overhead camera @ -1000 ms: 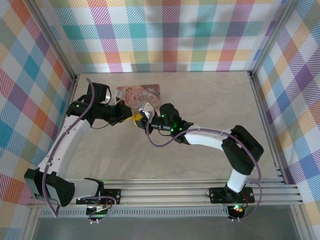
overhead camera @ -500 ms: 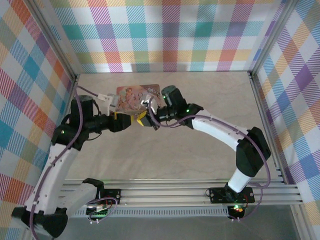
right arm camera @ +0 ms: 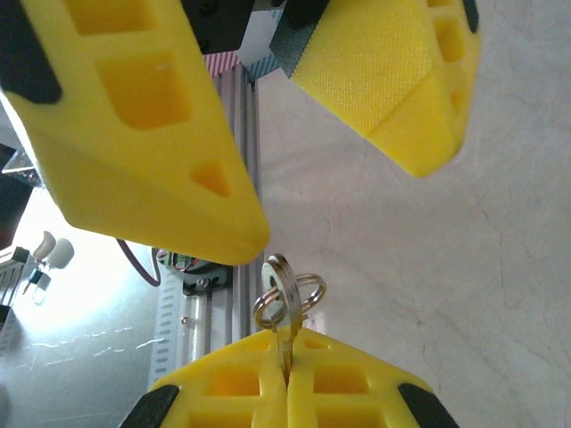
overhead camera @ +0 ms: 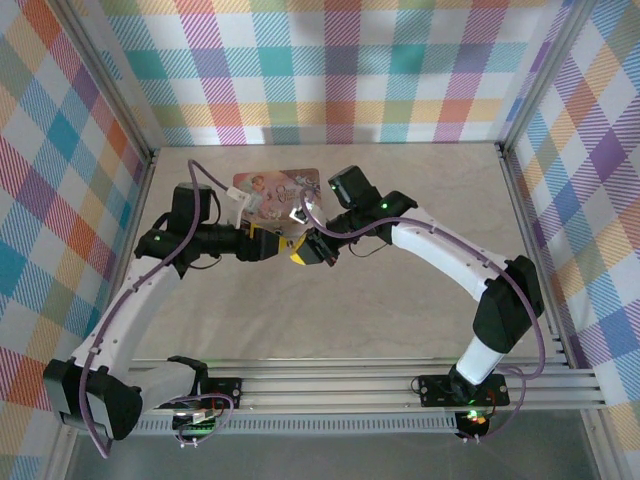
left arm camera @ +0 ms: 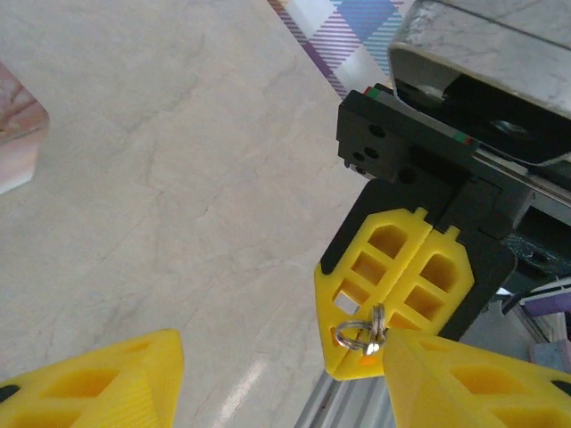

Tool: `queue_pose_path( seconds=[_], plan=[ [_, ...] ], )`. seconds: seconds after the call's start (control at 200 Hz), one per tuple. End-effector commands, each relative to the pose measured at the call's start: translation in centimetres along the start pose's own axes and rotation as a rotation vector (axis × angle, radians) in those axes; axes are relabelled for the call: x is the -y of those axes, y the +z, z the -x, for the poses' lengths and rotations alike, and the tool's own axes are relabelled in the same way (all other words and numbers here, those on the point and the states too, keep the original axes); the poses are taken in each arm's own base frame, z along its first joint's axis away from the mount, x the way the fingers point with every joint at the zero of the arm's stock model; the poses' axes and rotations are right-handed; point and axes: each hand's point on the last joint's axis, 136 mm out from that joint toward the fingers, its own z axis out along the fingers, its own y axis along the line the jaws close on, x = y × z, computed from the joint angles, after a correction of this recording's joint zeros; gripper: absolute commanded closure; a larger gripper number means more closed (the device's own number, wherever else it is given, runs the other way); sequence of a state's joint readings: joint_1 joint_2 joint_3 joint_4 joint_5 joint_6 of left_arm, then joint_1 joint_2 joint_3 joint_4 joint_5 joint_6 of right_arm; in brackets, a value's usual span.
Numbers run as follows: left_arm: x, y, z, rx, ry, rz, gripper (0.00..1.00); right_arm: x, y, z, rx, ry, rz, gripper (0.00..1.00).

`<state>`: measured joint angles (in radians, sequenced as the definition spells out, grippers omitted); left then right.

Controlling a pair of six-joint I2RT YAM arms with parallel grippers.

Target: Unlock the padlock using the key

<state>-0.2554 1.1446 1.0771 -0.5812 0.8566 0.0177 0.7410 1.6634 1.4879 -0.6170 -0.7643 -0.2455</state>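
The right gripper (right arm camera: 287,370) has its 2 yellow fingers pressed together on the key (right arm camera: 286,333), pinching it by the blade so the head and its wire ring (right arm camera: 290,294) stick out in front. The left gripper (left arm camera: 284,349) faces it nose to nose, jaws apart with nothing between them, 1 finger on each side of the ring and just short of touching it. Both hang above the table (overhead camera: 400,290), just in front of the pink tin box (overhead camera: 270,186).

To my eye this is a regrip. The blade has to go into the padlock, and right now it is the blade that is buried in the fingers. I'd have the left close squarely on the head, flat faces against the pads and clear of the loose ring, and grip firmly before the right lets go. A skewed pinch would let the key swivel, and then it would be hard to line up with the keyhole.
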Motion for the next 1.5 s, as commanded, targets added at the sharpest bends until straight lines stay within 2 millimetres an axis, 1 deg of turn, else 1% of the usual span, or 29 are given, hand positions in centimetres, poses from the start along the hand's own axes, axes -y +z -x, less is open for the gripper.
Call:
queue_pose_path(
  seconds=[0.0, 0.215, 0.36, 0.425, 0.535, 0.625, 0.825, 0.92, 0.995, 1.14, 1.215, 1.365, 1.495],
  plan=[
    [1.7, 0.0, 1.1, 0.016, 0.031, -0.063, 0.4, -0.9, -0.1, 0.3, -0.013, -0.019, 0.03, 1.0],
    [1.6, 1.0, 0.9, 0.003, 0.007, -0.074, 0.4, -0.4, 0.2, 0.5, -0.025, -0.018, 0.007, 1.0],
    [1.6, 1.7, 0.7, 0.0, 0.008, -0.072, 0.39, -0.5, 0.4, 0.5, -0.033, -0.013, 0.009, 1.0],
    [1.3, 1.9, 0.5, -0.005, 0.003, -0.059, 0.4, -0.5, 0.5, 0.4, -0.037, -0.013, 0.008, 1.0],
    [-0.2, 2.3, -0.1, -0.02, -0.024, 0.01, 0.43, -0.7, 0.5, 0.3, -0.043, -0.015, 0.01, 1.0],
    [-1.7, 2.1, -0.8, -0.039, -0.038, 0.097, 0.46, -0.6, 0.4, 0.2, -0.05, -0.016, -0.003, 1.0],
    [-3.1, 0.6, -2.4, -0.078, -0.006, 0.234, 0.46, -0.2, 0.1, -0.4, -0.072, -0.025, -0.045, 1.0],
    [-3.4, -0.2, -2.7, -0.078, -0.006, 0.267, 0.45, -0.1, 0.1, -0.6, -0.077, -0.024, -0.049, 1.0],
    [-2.8, -0.4, -2.5, -0.062, -0.002, 0.24, 0.45, 0.0, 0.2, -0.7, -0.083, -0.018, -0.047, 1.0],
    [0.8, 0.1, -1.4, -0.025, 0.034, 0.029, 0.44, 0.0, 0.5, -0.9, -0.088, -0.008, -0.037, 1.0],
    [1.9, 0.3, -1.1, -0.018, 0.049, -0.042, 0.44, 0.1, 0.5, -1.0, -0.091, -0.005, -0.036, 1.0],
    [2.2, 0.7, -1.6, -0.045, 0.047, -0.092, 0.44, 0.0, 0.5, -1.1, -0.091, -0.005, -0.031, 1.0],
    [1.4, 1.4, -2.1, -0.077, 0.018, -0.091, 0.44, -0.2, 0.5, -1.0, -0.088, -0.008, -0.021, 1.0]
  ],
)
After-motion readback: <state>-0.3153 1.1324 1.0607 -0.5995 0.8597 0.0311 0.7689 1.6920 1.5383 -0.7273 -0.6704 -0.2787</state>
